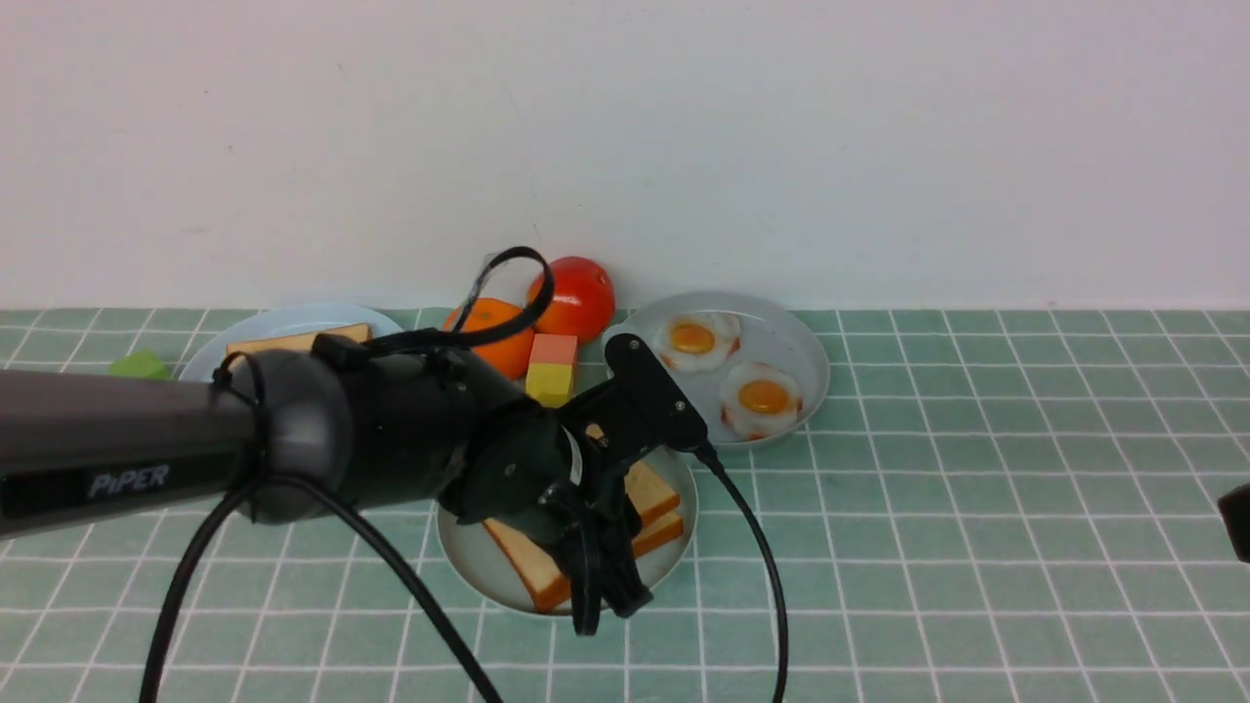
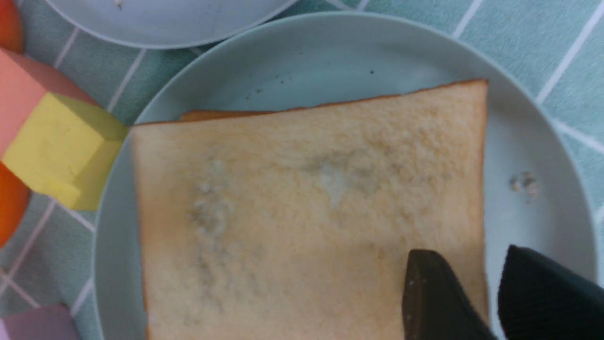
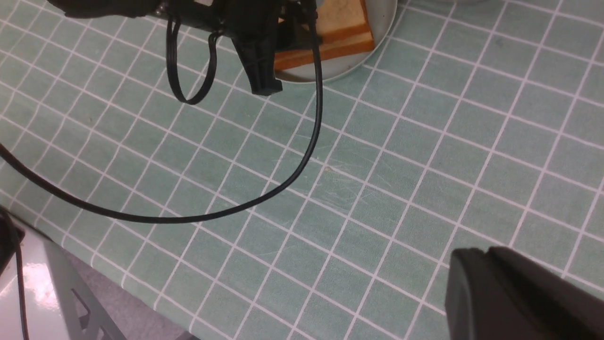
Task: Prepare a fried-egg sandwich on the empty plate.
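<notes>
The pale mint-green plate sits mid-table and holds two toast slices stacked, the top one over the lower one. No egg shows between them. In the left wrist view the top slice fills the plate, and a sliver of the lower slice peeks out. My left gripper hangs over the plate's front edge, narrowly open. One finger is over the toast, the other beside its edge over bare plate. My right gripper is shut and empty, raised at the right.
A grey plate behind holds two fried eggs. A pale blue plate at back left holds a toast slice. An orange, a tomato and a pink-yellow block crowd behind the mint plate. Black cables trail forward.
</notes>
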Motion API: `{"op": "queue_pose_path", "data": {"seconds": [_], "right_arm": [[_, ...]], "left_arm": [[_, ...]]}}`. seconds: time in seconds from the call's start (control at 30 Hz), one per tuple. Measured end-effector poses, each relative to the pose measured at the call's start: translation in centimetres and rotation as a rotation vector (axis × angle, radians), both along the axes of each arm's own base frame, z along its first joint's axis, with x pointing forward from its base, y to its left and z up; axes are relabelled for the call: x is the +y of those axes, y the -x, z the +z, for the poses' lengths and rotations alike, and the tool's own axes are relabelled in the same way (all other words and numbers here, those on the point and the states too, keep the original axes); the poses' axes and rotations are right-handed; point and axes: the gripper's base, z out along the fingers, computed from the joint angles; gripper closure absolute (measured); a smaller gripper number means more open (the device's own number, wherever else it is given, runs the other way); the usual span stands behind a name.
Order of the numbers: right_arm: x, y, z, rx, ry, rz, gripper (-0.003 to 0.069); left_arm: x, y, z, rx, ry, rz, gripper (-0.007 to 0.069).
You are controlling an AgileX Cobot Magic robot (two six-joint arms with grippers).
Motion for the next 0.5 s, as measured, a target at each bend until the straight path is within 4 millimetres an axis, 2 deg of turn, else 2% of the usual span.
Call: {"op": "queue_pose_path", "data": {"seconds": [0.07, 0.2, 0.33, 0.37, 0.4, 0.47, 0.5], "right_arm": [[-0.1, 0.2, 0.1, -0.007, -0.002, 0.0, 0.0605], [-0.2, 0.5, 0.2, -0.016, -0.004, 0.0, 0.0601], [-0.4, 1.1, 0.5, -0.039, -0.008, -0.001, 0.0599], [-0.4, 1.2, 0.5, -0.043, -0.007, -0.002, 0.0599], [-0.7, 1.7, 0.7, -0.066, 0.0, -0.006, 0.0599], [-1.2, 2.5, 1.0, -0.1, 0.016, -0.017, 0.0599], [-1.3, 2.7, 1.0, -0.103, 0.018, -0.018, 0.0599]], "left_arm": [[0.1, 0.2, 0.9, -0.004, 0.027, 0.014, 0.0333], [0.0, 1.1, 2.7, 0.002, 0.071, 0.031, 0.0311], [-0.3, 3.7, 6.4, 0.001, 0.124, 0.01, 0.0319], [-0.4, 4.0, 6.7, 0.002, 0.132, 0.01, 0.0326], [-0.4, 5.7, 9.2, 0.002, 0.198, 0.027, 0.037], [0.6, 8.2, 12.9, -0.011, 0.317, 0.066, 0.046], [0.8, 8.4, 13.3, -0.019, 0.325, 0.065, 0.046]]}}
